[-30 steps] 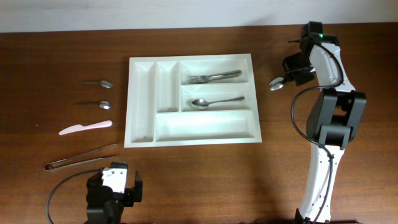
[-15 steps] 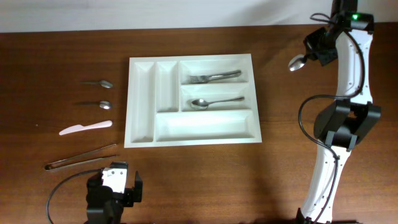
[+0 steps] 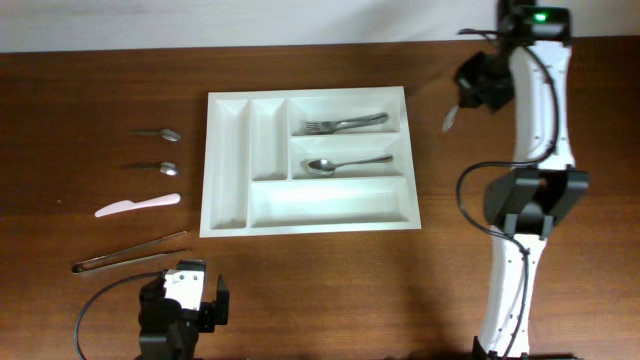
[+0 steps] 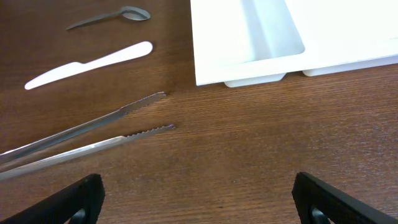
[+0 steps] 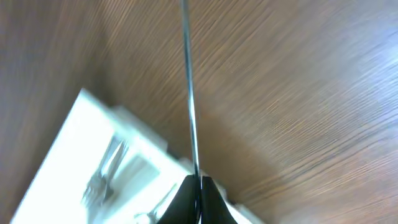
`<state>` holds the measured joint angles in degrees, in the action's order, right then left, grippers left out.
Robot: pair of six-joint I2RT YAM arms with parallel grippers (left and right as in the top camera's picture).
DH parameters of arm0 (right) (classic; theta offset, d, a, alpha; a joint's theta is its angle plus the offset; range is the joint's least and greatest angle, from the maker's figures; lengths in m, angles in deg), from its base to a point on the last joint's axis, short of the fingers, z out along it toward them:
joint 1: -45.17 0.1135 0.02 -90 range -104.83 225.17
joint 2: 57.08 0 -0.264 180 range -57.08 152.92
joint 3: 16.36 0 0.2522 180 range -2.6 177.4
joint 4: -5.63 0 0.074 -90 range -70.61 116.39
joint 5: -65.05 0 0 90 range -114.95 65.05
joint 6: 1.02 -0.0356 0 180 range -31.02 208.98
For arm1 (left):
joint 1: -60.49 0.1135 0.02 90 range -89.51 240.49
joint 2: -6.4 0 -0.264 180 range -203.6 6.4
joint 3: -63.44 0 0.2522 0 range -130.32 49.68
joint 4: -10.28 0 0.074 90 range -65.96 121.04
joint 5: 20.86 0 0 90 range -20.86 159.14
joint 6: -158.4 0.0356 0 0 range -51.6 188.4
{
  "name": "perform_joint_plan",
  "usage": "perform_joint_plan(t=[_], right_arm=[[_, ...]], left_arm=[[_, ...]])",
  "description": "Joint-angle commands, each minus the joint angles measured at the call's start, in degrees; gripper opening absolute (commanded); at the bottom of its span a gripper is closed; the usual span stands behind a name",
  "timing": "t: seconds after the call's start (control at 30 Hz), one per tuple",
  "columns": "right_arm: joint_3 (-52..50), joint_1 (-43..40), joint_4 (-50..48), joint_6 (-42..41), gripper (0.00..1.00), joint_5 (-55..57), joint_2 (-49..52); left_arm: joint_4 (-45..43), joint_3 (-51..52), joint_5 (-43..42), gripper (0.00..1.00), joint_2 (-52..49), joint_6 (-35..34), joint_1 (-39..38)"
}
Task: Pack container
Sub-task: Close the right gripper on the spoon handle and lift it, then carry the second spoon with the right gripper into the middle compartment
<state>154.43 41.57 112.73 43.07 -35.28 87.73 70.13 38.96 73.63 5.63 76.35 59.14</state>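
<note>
Lower left, the left claw [image 4: 198,198] sits spread and idle by the tongs [image 4: 93,138]; mid-frame lies the white tray [image 3: 330,203] holding a fork [image 3: 345,124] and spoon [image 3: 345,162]; upper right, the right claw [image 3: 478,88] pinches a second spoon [image 3: 451,115] by its handle near the bowl, likely bound for the tray.

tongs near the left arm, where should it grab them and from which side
Grip the tongs mid-length from straight above, left tool closing across both arms. They lie flat on the table, splayed at the serrated tips and narrower toward the joined end, so a top-down pinch there likely spans both.
</note>
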Motion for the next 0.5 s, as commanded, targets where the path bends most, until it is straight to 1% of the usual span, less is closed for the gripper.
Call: perform_joint_plan(t=[0.0,0.13,0.23,0.47], right_arm=[[1.25,5.66,0.37,-0.87,0.04,-1.53,-1.73],[1.25,11.54,0.09,-4.28,0.04,-1.05,-1.73],[1.25,15.30,-0.24,-8.44,0.04,-0.02,-1.73],[1.22,21.24,0.24,-15.80,0.04,2.19,-1.73]], left_arm=[[0.02,0.17,-0.22,0.99,0.44,0.74,-0.26],[0.02,0.17,-0.22,0.99,0.44,0.74,-0.26],[0.02,0.17,-0.22,0.99,0.44,0.74,-0.26],[0.02,0.17,-0.22,0.99,0.44,0.74,-0.26]])
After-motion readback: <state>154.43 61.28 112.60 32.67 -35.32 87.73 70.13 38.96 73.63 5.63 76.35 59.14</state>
